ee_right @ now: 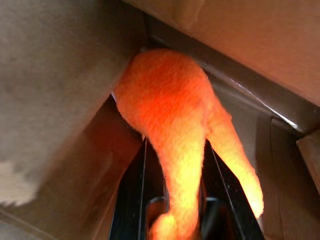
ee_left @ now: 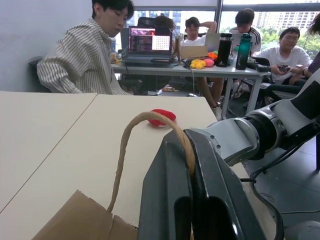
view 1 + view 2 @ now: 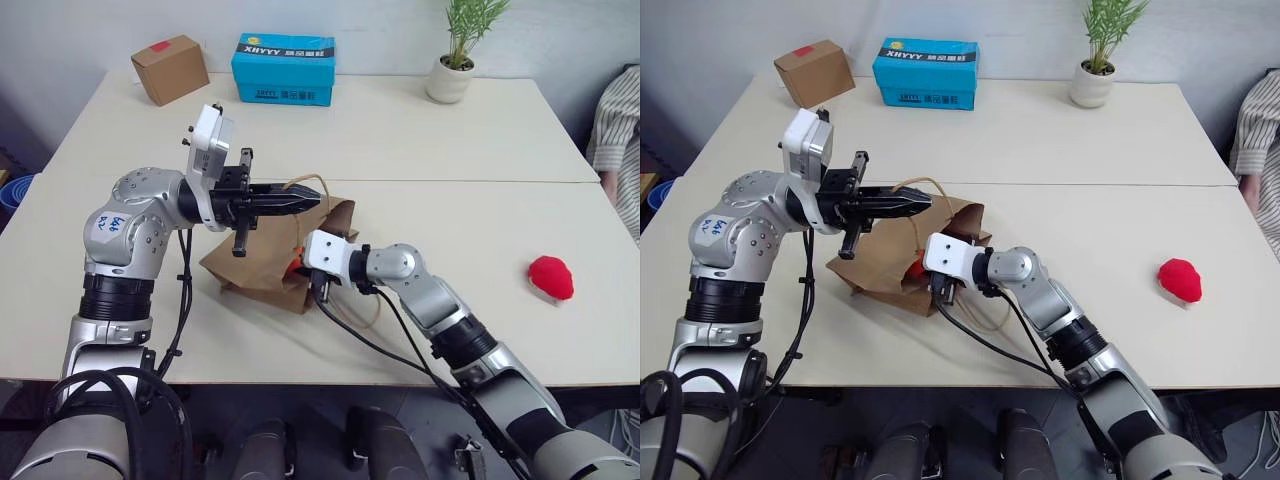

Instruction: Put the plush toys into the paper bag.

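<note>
The orange plush toy [image 1: 172, 130] sat clamped between the right gripper [image 1: 175, 165] fingers, already inside the paper bag [image 3: 265, 262] mouth; the left gripper [image 3: 300, 200] fingers pinched its handle [image 2: 145, 125] up.

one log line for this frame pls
left pincer: shut on bag handle | right pincer: holding orange toy inside paper bag | red toy: on table

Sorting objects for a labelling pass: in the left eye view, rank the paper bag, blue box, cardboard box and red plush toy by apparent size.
1. paper bag
2. blue box
3. cardboard box
4. red plush toy
The boxes sit farther away, so their true sizes may be understated.
</note>
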